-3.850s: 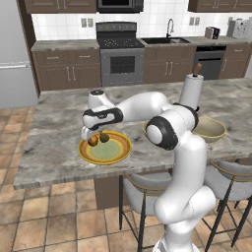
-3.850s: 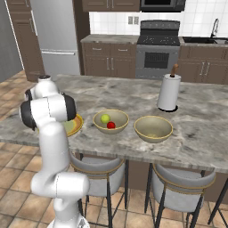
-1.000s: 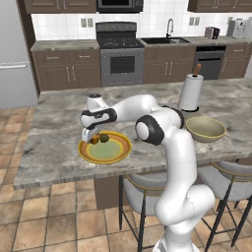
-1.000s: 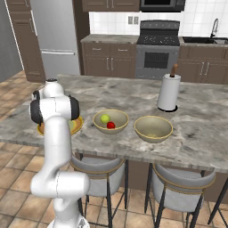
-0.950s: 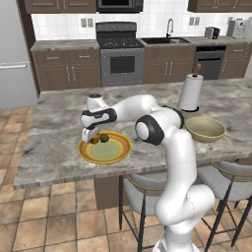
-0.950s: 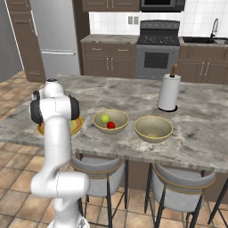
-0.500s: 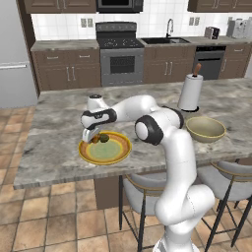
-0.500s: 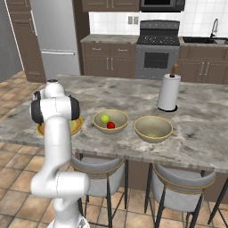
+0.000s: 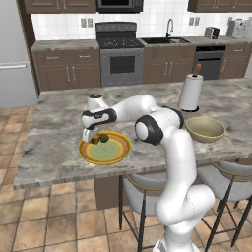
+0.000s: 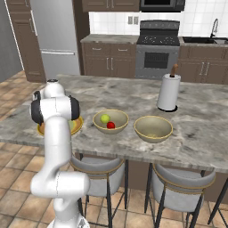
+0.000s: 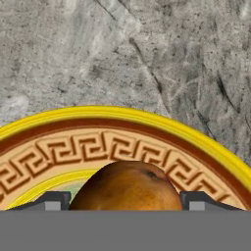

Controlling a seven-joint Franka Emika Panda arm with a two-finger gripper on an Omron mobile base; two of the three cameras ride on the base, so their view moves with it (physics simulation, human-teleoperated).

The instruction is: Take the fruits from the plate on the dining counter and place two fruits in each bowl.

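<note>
Hand view, end effector flanking smooth round orange fruit, grip uncertain, patterned glossy plate, marbled counter.

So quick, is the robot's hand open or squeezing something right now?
Gripper: down on the plate, a finger on each side of the orange fruit; whether it grips yet cannot be told.

Under me the dining counter looks like matt grey-beige marbled stone; the plate seems glazed ceramic, glossy yellow rim (fret-patterned band inside); the orange fruit has smooth, faintly speckled skin.
</note>
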